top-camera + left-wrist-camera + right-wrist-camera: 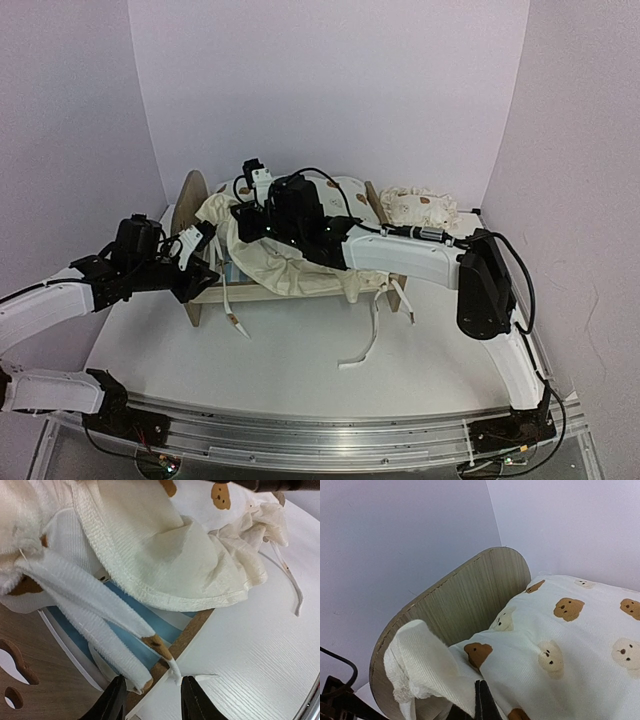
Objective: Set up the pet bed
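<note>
The pet bed point(255, 293) stands mid-table, its rounded headboard point(188, 205) to the left. The cream bear-print cushion point(275, 265) lies bunched and draped over the frame. The small pillow point(420, 207) sits behind the bed's right end. My left gripper point(205, 265) hovers at the front left corner, open point(152, 700); two white tie straps point(100, 615) dangle between its fingers over the blue-striped base point(155, 625). My right gripper point(250, 215) is over the headboard end, shut point(481, 705) on the cushion's edge point(570, 645), beside the headboard point(465, 595).
Loose cushion ties point(365, 345) trail onto the white table point(300, 370) in front of the bed. Pale walls close in behind and on both sides. A metal rail point(330, 430) runs along the near edge. The paw cutouts point(15, 665) show in the headboard.
</note>
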Tool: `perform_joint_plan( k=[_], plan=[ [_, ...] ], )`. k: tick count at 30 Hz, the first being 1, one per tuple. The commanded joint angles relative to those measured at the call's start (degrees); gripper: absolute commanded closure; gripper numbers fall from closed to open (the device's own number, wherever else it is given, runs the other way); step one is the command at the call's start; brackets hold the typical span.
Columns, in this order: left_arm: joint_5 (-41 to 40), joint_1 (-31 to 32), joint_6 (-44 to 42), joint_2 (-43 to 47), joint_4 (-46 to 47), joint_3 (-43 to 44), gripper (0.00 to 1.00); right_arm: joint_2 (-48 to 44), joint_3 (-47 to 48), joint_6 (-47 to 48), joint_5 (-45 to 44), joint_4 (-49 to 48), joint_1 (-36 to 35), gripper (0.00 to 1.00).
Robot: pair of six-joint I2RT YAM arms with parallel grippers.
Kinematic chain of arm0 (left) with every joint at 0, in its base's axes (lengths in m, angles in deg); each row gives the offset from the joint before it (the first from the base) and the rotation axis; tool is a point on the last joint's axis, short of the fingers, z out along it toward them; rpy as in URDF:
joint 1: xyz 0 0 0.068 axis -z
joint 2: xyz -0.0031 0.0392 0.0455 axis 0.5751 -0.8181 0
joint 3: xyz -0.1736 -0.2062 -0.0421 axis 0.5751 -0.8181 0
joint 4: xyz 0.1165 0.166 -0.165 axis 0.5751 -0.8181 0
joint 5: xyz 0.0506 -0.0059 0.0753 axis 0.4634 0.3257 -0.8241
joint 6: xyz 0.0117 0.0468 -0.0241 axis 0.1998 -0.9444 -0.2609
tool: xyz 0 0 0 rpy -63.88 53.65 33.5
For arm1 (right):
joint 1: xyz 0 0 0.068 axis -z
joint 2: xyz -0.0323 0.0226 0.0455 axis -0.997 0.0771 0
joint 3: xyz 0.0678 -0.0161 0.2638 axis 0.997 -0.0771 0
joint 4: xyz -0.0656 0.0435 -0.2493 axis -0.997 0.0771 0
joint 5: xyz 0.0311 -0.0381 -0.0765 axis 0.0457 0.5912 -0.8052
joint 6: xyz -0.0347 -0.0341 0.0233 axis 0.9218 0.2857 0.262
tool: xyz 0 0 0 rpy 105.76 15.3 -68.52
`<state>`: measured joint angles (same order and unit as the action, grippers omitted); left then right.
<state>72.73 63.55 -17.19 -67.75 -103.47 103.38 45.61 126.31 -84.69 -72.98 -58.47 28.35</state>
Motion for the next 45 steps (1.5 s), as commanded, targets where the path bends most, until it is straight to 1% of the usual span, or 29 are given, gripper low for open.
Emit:
perform_joint_plan(
  k=[1, 4, 6, 10, 11, 13, 16, 19, 22, 25, 29, 36, 41, 45],
  plan=[
    [-3.83, 0.04, -0.09, -2.55, 3.84, 1.37, 0.63, -1.78, 0.88, 0.14, 0.31, -4.16, 0.23, 1.00],
    [-4.31, 0.03, -0.18, -4.44, 4.46, 1.29, 0.68, -2.14, 0.21, 0.06, 0.33, -4.63, 0.21, 1.00],
    [-4.31, 0.04, -0.39, -5.06, 4.78, 1.16, 0.74, -2.41, -0.28, 0.06, 0.26, -4.83, 0.26, 1.00],
    [-6.70, 0.03, -1.75, -4.67, 5.44, 1.23, 0.96, -2.98, -1.17, 0.17, 0.41, -5.28, 0.31, 1.00],
    [-7.76, 0.03, -2.55, -4.45, 5.48, 1.36, 1.00, -3.03, -1.29, 0.23, 0.42, -5.38, 0.28, 1.00],
    [-11.29, 0.03, -6.37, -3.36, 6.05, 1.80, 1.00, -3.05, -1.44, 0.15, 0.54, -5.49, 0.31, 1.00],
    [-17.23, 0.03, -17.19, -0.97, 7.02, 3.00, 1.00, -3.15, -1.63, 0.13, 0.93, -5.51, 0.42, 1.00],
    [-19.29, 0.02, -25.86, 2.05, 4.68, 4.46, 1.00, -3.09, -1.75, -0.06, 1.38, -5.51, 0.38, 1.00],
    [-21.26, 0.03, -30.98, 4.66, 2.65, 5.21, 1.00, -2.86, -1.69, -0.25, 1.44, -5.51, 0.37, 1.00],
    [-22.74, 0.03, -33.87, 6.09, 0.55, 6.48, 1.00, -2.48, -1.36, -0.38, 1.90, -5.51, 0.37, 1.00],
    [-22.39, 0.05, -35.00, 7.03, -1.21, 8.52, 1.00, -2.30, -1.32, -0.47, 2.01, -5.51, 0.40, 1.00],
    [-21.97, 0.03, -38.12, 6.70, -0.56, 12.18, 1.00, -2.43, -1.92, -0.48, 2.01, -5.51, 0.38, 1.00],
    [-19.00, 0.05, -41.02, 6.55, -0.97, 14.32, 1.00, -2.25, -2.01, -0.57, 2.23, -5.51, 0.38, 1.00],
    [-14.03, 0.03, -44.50, 7.53, -2.38, 14.54, 1.00, -2.49, -2.49, -0.65, 2.29, -5.51, 0.42, 1.00]
  ],
)
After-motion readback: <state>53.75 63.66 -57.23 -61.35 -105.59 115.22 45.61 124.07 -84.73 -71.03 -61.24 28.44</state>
